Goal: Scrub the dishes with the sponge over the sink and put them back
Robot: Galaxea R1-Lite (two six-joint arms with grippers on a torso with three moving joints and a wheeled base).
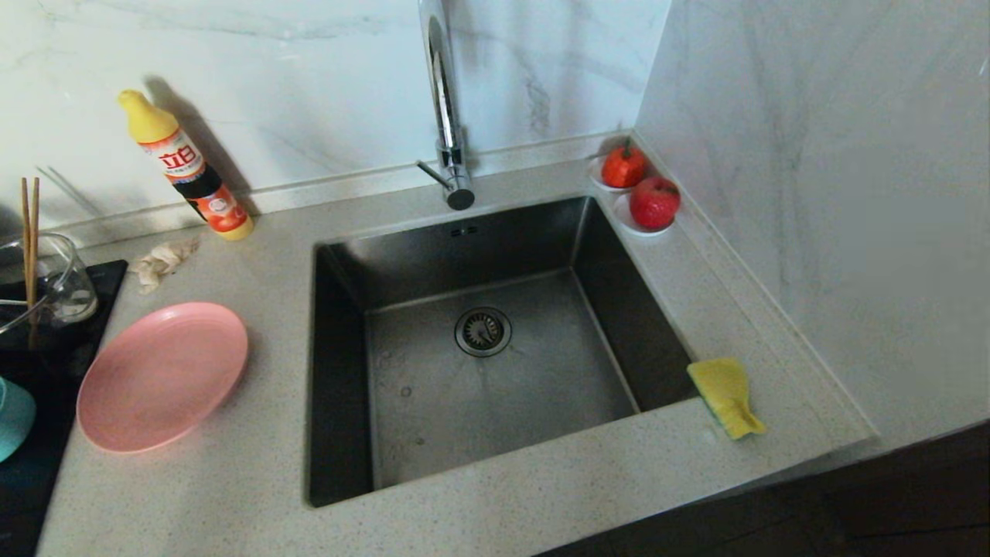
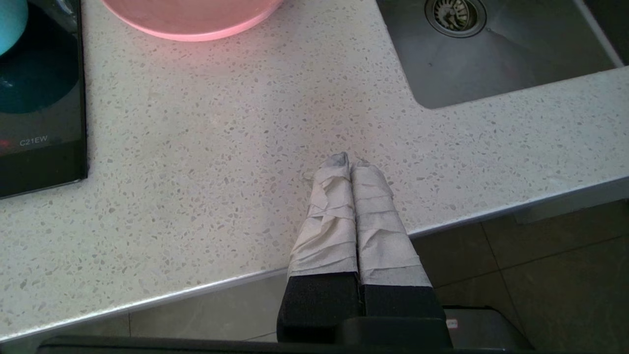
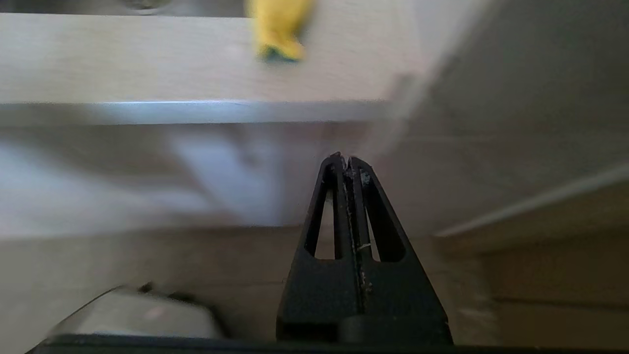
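Observation:
The pink plate [image 1: 162, 375] lies on the counter left of the steel sink [image 1: 433, 402]; its rim [image 2: 196, 22] shows in the left wrist view. A teal bowl [image 1: 14, 418] sits at the far left edge. Brown chopsticks [image 1: 29, 240] stand in a glass jug. The yellow sponge [image 1: 727, 396] lies at the sink's front right corner, partly over the rim, and appears as a blur [image 3: 277, 29] in the right wrist view. My left gripper [image 2: 350, 162] is shut and empty above the counter's front edge. My right gripper [image 3: 346, 158] is shut and empty, low in front of the counter. Neither arm shows in the head view.
A detergent bottle [image 1: 186, 166] leans on the back wall beside a small rag [image 1: 162, 259]. The glass jug [image 1: 46, 282] stands on a black hob [image 1: 46, 363]. Two red fruits [image 1: 653, 201] on saucers sit behind the sink's right corner. The tap [image 1: 448, 131] rises behind the basin.

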